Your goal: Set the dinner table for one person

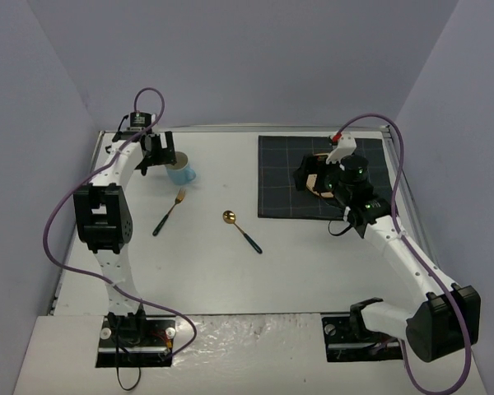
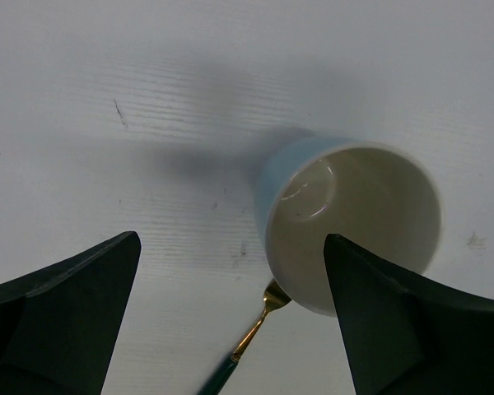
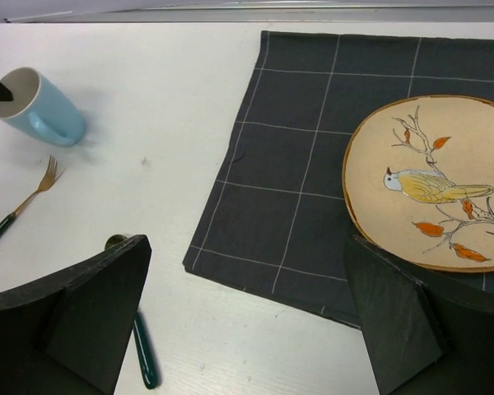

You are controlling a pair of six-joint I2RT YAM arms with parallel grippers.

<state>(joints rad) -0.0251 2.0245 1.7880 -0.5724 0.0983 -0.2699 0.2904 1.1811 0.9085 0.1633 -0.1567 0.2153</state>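
Observation:
A light blue mug (image 1: 182, 172) stands upright on the white dinner table (image 1: 313, 271) at the back left. My left gripper (image 1: 154, 154) hangs open just above and left of it. In the left wrist view the mug (image 2: 354, 218) sits partly behind the right finger, and the gripper (image 2: 232, 243) holds nothing. A gold fork (image 1: 170, 211) and a gold spoon (image 1: 241, 230), both with dark green handles, lie mid-table. A tan plate with a bird painting (image 3: 432, 185) rests on the dark grey checked mat (image 3: 313, 148). My right gripper (image 3: 247, 243) is open and empty over the mat.
The mat (image 1: 321, 177) covers the back right of the table, with the right gripper (image 1: 306, 174) largely hiding the plate (image 1: 313, 181). Purple walls close off the back and both sides. Metal rails run along the table's edges.

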